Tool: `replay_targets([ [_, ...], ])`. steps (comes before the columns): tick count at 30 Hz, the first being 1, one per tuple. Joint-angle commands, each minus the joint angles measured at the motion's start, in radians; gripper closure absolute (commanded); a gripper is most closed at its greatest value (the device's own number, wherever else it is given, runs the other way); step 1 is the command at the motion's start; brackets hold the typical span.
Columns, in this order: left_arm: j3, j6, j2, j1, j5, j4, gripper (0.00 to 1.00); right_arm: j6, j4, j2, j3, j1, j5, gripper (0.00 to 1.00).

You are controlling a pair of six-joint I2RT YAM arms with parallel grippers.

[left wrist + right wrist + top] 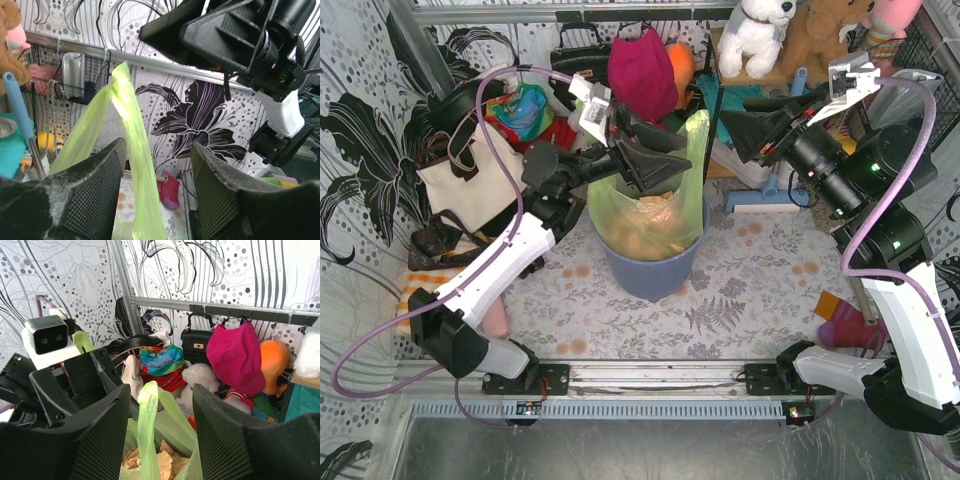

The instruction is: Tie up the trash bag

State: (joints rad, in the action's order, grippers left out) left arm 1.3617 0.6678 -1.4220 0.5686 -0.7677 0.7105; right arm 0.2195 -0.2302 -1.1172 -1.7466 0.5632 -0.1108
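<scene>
The trash bag (645,215) is thin light-green plastic with tan crumpled scraps inside, and it sits in the blue-grey round bin (650,268). One of its handles (697,140) stands up at the right rim. My left gripper (665,162) is open above the bag's mouth. In the left wrist view a green handle strip (131,140) rises between the fingers, close to the left finger (90,190), ungripped. My right gripper (730,125) is open just right of the raised handle. In the right wrist view the handle (148,415) stands between its open fingers, with scraps (162,460) below.
A cream tote bag (470,175) leans at the left wall. A black handbag (582,55), a magenta plush (642,70) and other toys crowd the back. A red and purple sock (845,325) lies at the right. The two grippers are close together over the bin.
</scene>
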Motion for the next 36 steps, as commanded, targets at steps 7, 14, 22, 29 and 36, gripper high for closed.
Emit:
replay_targets([
  [7, 0.22, -0.249, -0.077, 0.086, 0.09, -0.277, 0.38, 0.017, 0.063, 0.024, 0.015, 0.0, -0.001, 0.47],
  [14, 0.303, -0.29, -0.097, 0.094, 0.102, -0.303, 0.38, 0.013, 0.062, 0.026, 0.015, 0.0, -0.004, 0.47],
  [22, 0.272, -0.32, -0.027, 0.097, 0.116, -0.25, 0.39, -0.018, 0.048, 0.007, 0.003, 0.0, -0.006, 0.46],
  [29, 0.26, -0.373, 0.001, 0.097, -0.004, -0.258, 0.46, -0.043, 0.043, -0.039, -0.034, 0.0, -0.103, 0.44],
  [36, 0.241, -0.408, 0.011, 0.097, -0.055, -0.276, 0.46, -0.06, 0.048, -0.075, -0.068, 0.0, -0.267, 0.43],
])
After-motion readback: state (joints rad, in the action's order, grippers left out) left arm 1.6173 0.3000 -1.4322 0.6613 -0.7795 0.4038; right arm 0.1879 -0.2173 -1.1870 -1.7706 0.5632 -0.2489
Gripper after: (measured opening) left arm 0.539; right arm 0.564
